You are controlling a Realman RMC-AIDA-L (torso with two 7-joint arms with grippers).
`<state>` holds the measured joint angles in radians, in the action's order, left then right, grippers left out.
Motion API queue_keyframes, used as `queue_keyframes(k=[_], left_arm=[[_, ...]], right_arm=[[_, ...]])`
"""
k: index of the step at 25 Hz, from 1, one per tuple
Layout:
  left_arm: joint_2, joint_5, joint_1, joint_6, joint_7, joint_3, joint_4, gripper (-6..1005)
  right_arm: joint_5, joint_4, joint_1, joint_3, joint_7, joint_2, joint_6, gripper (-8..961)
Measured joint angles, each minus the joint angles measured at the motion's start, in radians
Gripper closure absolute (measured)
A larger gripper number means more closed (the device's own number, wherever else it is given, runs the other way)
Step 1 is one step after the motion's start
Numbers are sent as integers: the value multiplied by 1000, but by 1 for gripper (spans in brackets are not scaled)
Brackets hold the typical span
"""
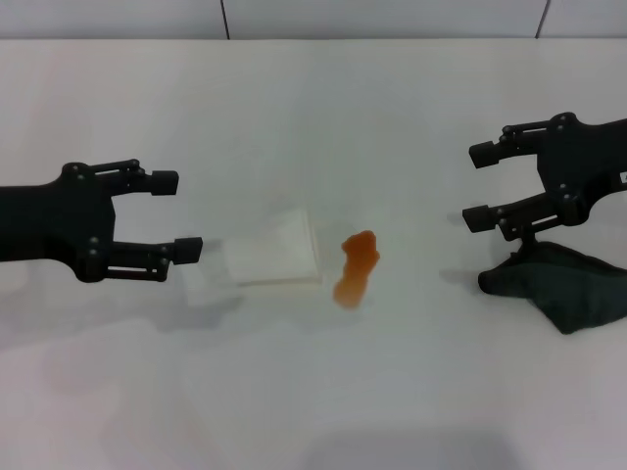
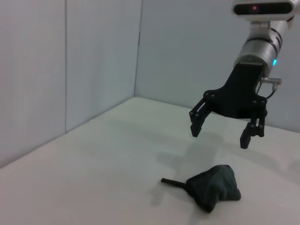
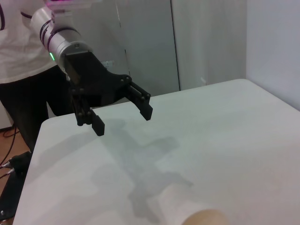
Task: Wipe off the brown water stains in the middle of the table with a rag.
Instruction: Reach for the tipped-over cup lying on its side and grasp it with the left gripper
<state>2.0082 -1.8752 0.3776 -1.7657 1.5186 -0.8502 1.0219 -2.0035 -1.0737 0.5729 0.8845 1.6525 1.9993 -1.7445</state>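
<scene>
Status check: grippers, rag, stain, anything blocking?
Left gripper open, empty. Right gripper open above rag. Brown water stains unwiped; tipped paper cup beside them.

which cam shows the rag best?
Left wrist view: the rag lies whole and unblocked below the right gripper. In the head view the rag is cut by the frame edge; the right wrist view misses it.

Background: pale grey panelled walls meeting in a corner, vertical seams visible; person in white top standing at far side
</scene>
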Motion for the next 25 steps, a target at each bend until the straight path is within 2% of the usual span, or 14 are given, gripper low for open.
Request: queue_keyframes(k=[5, 9, 11, 15, 20, 25], left_arm=[[-29, -69, 37, -26, 136, -3, 60, 109], [-43, -205, 102, -50, 257, -13, 108, 108], [-47, -296, 162, -66, 299, -29, 115, 108], [-47, -386, 241, -71, 307, -45, 118, 108], [-49, -434, 302, -53, 302, -96, 118, 108], [-27, -509, 322, -12, 297, -144, 114, 107]], right_arm=[[3, 0, -6, -1, -11, 1, 1, 111], [4, 0, -7, -1, -20, 2, 1, 111], [4, 0, -7, 0, -23, 4, 1, 111], [3, 4, -7, 8, -23, 6, 1, 111], [-7, 12, -7, 17, -24, 7, 5, 111], [-8, 12, -7, 74, -28, 7, 30, 111]])
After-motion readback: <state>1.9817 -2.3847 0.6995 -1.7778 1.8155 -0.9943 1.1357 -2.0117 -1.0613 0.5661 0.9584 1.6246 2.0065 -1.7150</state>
